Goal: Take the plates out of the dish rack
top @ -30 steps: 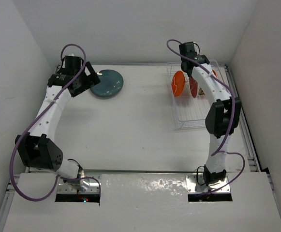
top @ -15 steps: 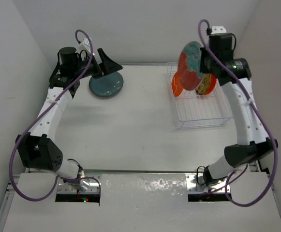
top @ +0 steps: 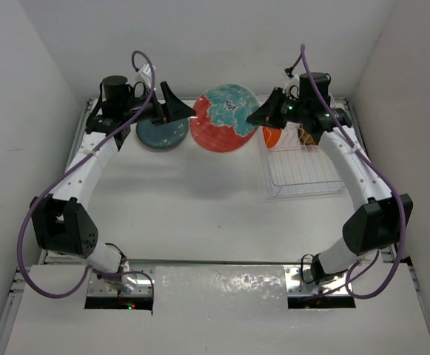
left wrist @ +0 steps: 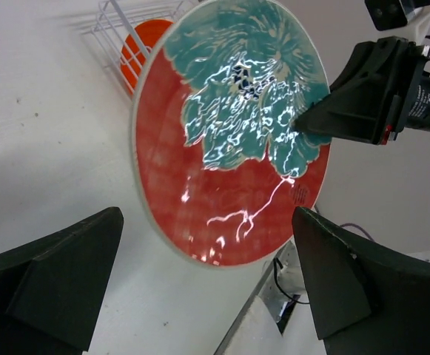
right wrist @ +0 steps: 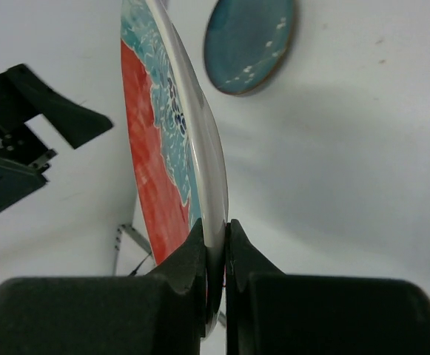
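My right gripper is shut on the rim of the large red plate with a mottled teal centre and holds it in the air left of the dish rack. The right wrist view shows the fingers pinching the plate's edge. My left gripper is open and empty, facing the plate's left rim; the plate's face fills the left wrist view beyond the fingers. The teal plate lies flat at the back left. An orange plate and a yellow-centred one stand in the rack.
The white walls close in at the back and on both sides. The rack's near half holds no plates. The rack corner and orange plate show in the left wrist view. The teal plate shows in the right wrist view.
My right gripper lifted the red plate out of the rack and swung it left. My left gripper rose from the teal plate and turned right, towards the plate, still open.
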You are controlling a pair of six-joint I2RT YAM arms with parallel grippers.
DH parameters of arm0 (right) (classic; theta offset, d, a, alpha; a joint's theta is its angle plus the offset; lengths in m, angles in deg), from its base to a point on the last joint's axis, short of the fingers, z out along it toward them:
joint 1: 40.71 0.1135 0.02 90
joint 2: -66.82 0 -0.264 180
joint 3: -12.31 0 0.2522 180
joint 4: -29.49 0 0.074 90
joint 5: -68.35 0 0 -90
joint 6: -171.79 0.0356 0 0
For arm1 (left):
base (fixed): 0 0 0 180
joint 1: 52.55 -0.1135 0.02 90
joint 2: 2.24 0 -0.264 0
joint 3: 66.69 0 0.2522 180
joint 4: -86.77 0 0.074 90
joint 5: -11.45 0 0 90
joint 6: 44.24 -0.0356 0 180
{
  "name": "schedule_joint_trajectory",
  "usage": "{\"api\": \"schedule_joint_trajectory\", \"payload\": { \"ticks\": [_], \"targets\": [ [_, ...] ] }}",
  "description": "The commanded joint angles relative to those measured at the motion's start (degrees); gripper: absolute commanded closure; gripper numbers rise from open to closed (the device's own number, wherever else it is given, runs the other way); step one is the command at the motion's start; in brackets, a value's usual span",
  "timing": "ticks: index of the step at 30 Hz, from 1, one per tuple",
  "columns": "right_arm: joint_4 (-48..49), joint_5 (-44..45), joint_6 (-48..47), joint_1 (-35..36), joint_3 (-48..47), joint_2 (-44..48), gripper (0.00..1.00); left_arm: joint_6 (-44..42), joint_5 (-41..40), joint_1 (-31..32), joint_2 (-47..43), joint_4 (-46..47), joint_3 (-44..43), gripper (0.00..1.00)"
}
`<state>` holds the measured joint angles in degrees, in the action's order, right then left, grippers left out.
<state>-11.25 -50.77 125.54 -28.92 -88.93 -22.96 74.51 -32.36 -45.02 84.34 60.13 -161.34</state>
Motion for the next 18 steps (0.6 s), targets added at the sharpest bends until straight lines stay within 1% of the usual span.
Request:
{"api": "schedule_joint_trajectory", "payload": {
  "ticks": [1, 5, 9, 10, 11, 12, 13, 14, 15, 16, 17, 18],
  "targets": [
    [20.47, -7.7, 8.46, 3.14, -2.34, 2.68, 1.0, -0.27, 0.74, 1.7, 0.95, 3.4, -0.85, 0.06],
    [21.27, -6.22, 8.73, 4.99, -2.34, 2.06, 1.0, -2.28, -1.28, 1.87, 2.62, 0.06, -1.82, 0.13],
    [19.6, -5.24, 7.5, 4.99, -2.69, 1.89, 1.0, -4.58, -4.09, 1.87, 3.32, -3.72, -2.79, 0.14],
    [20.03, -5.33, 7.67, 5.0, -2.43, 1.63, 1.0, -4.67, -3.83, 1.87, 3.41, -3.47, -2.44, 0.16],
    [20.47, -5.5, 8.45, 5.0, -1.99, 1.54, 1.0, -4.32, -2.79, 1.87, 3.5, -3.03, -2.09, 0.35],
    [21.35, -5.68, 8.98, 5.08, -1.47, 1.54, 1.0, -3.8, -2.43, 1.87, 3.5, -2.33, -2.09, 0.45],
    [22.23, -5.68, 9.25, 5.17, -0.85, 1.36, 1.0, -3.1, -2.16, 1.87, 3.5, -0.75, -1.48, 0.63],
    [22.24, -5.59, 9.16, 5.26, -0.67, 1.01, 1.0, -1.7, -1.64, 1.87, 3.59, 0.13, -1.3, 0.83],
    [22.15, -5.59, 8.9, 5.26, -0.58, 0.83, 1.0, -0.9, -0.15, 1.87, 3.59, 1.18, -0.95, 0.87],
    [21.8, -5.42, 8.64, 5.26, -0.24, 0.83, 1.0, 0.15, 0.47, 1.87, 3.59, 3.72, -0.51, 0.95],
    [21.62, -5.33, 7.94, 5.26, 0.03, 0.31, 1.0, 2.34, 0.91, 1.79, 3.59, 4.79, -0.33, 1.0],
    [21.45, -5.33, 7.41, 5.26, 0.38, 0.22, 0.98, 3.23, 1.0, 1.79, 3.42, 6.19, 0.02, 1.0]
  ]
}}
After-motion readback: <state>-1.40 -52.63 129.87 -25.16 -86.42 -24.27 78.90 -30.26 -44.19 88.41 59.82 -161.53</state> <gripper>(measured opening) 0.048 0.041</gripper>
